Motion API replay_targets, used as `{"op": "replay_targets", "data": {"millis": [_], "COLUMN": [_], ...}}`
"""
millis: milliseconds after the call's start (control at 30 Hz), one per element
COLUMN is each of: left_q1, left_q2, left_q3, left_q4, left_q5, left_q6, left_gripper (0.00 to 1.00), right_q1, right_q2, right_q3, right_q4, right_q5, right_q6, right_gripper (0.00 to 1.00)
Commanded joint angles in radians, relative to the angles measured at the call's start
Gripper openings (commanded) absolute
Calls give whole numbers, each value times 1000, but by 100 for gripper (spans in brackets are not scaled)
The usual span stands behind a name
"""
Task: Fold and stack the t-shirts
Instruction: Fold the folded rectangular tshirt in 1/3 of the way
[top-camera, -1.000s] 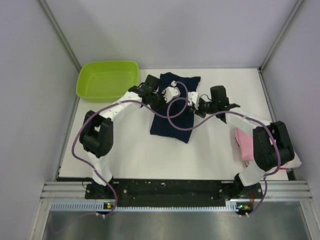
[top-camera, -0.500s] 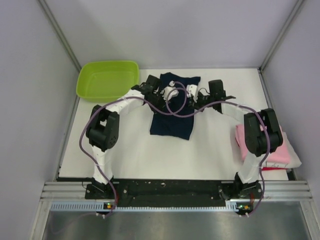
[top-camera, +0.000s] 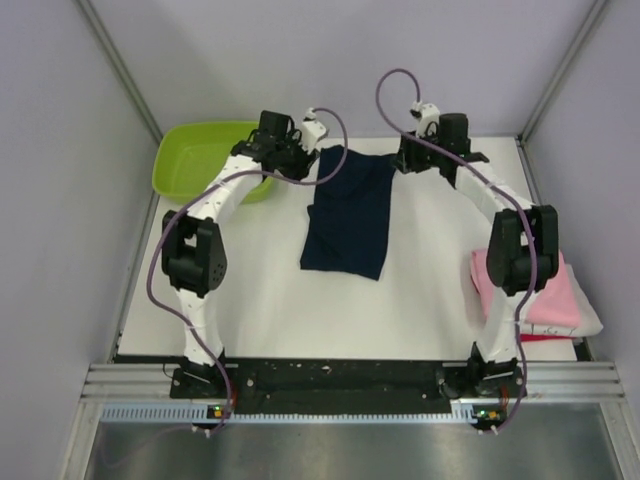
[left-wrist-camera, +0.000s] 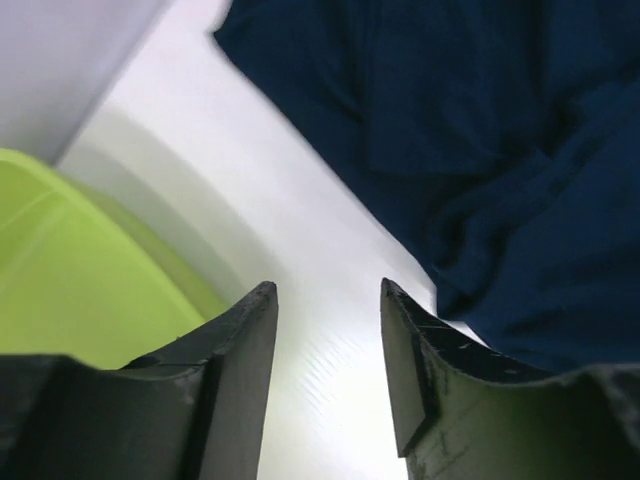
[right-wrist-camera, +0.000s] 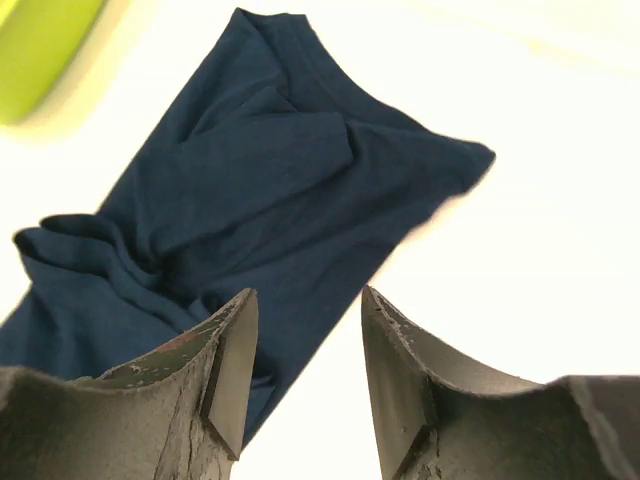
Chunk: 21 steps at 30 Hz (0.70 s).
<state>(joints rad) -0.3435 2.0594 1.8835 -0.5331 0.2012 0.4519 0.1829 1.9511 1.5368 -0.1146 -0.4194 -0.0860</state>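
Navy t-shirt (top-camera: 347, 212) lies far-centre; wrist views show left tool (left-wrist-camera: 326, 298) and right tool (right-wrist-camera: 307, 298) open, empty; only overhead catches pink t-shirts (top-camera: 545, 302), right.

Pale grey walls (top-camera: 60, 200) (metal-framed, it seems) enclose a white table (top-camera: 270, 300) under even light.

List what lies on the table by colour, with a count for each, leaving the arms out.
Navy shirt: 1
Pink shirt: 1
White shirt: 1
Red shirt: 1, only an edge showing under the stack
Green tub: 1
Total: 5
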Motion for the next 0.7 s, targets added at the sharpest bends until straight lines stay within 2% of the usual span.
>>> {"op": "replay_targets", "data": {"millis": [0, 100, 167, 200, 267, 300, 400, 500, 667], "left_q1": [-23, -57, -90, -104, -135, -152, -186, -201, -230], "left_q2": [-186, -315, -349, -347, -351, -355, -348, -346, -341], "left_q3": [-220, -438, -507, -529, -576, -605, -664, -731, -785], "left_q4": [-132, -220, -273, -283, -271, -242, -156, -40, 68], "left_q5": [310, 380, 365, 357, 331, 311, 239, 152, 41], "left_q6": [187, 414, 481, 488, 513, 519, 530, 509, 482], "left_gripper": [46, 47, 53, 57, 71, 78, 79, 79, 73], "right_q1": [-16, -13, -4, 9, 45, 56, 58, 66, 66], "right_q2": [-144, -268, -339, -353, -354, -341, -256, -163, -40], "right_q3": [15, -182, -303, -343, -398, -406, -351, -268, -184], "right_q4": [-269, -316, -315, -315, -304, -280, -217, -197, -198], "right_q5": [10, 50, 50, 48, 33, 16, -29, 2, 16], "right_q6": [306, 428, 485, 495, 497, 497, 508, 465, 451], "right_gripper": [47, 47, 49, 50, 53, 53, 49, 43, 42]}}
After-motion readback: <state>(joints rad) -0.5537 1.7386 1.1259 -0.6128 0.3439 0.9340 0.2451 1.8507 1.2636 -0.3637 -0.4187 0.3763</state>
